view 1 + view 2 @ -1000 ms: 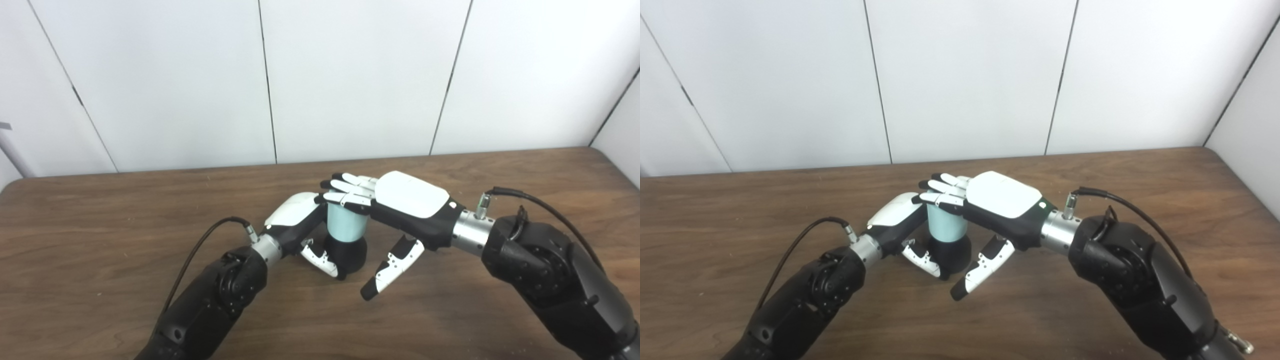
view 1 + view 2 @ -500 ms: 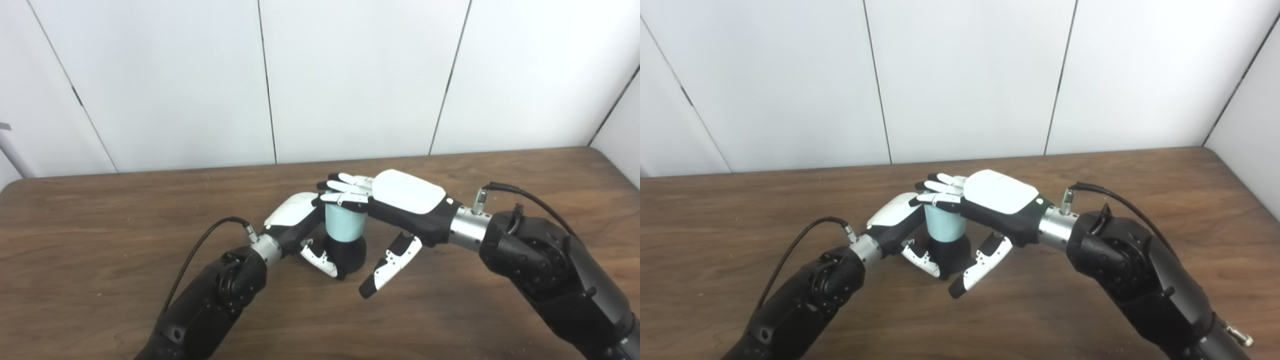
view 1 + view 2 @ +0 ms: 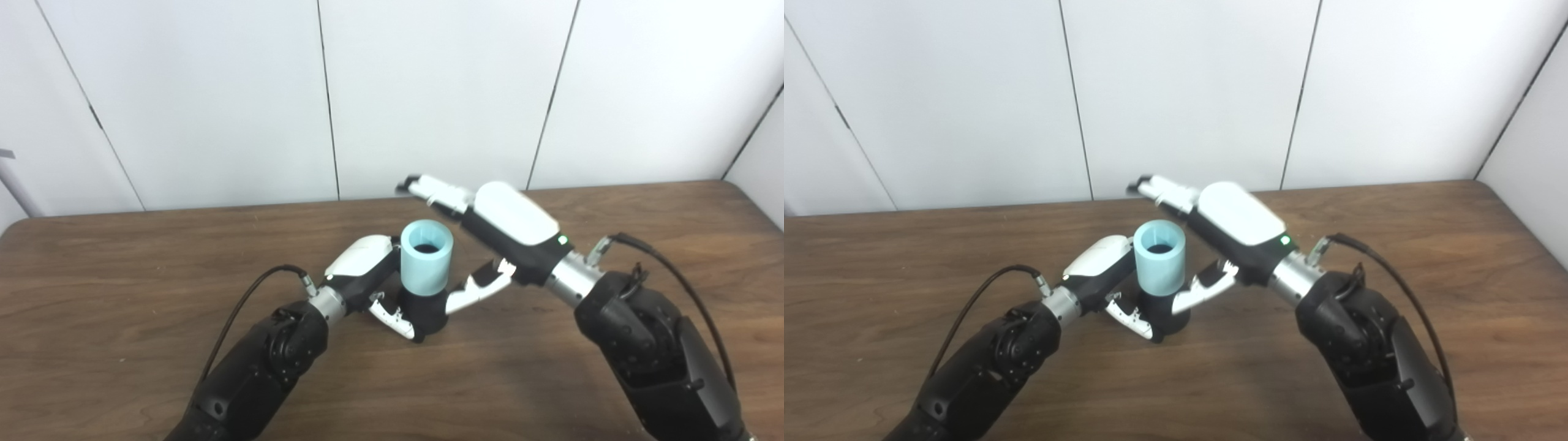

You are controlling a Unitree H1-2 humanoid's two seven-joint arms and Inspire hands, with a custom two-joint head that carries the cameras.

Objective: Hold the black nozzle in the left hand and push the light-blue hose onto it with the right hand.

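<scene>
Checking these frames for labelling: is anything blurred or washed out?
Left eye view: right hand smeared, its fingers soft; light-blue hose and left hand sharp. Right eye view: the same smear on the right hand; white wall panels bright, no glare on the table.

One light-blue hose (image 3: 427, 262), one black nozzle (image 3: 429, 313), two robot hands: left hand (image 3: 361, 269), right hand (image 3: 502, 229); one wooden table (image 3: 122, 257).

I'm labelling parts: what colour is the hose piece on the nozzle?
Light blue, with a dark hollow centre; the hose shows best in the left eye view.
</scene>
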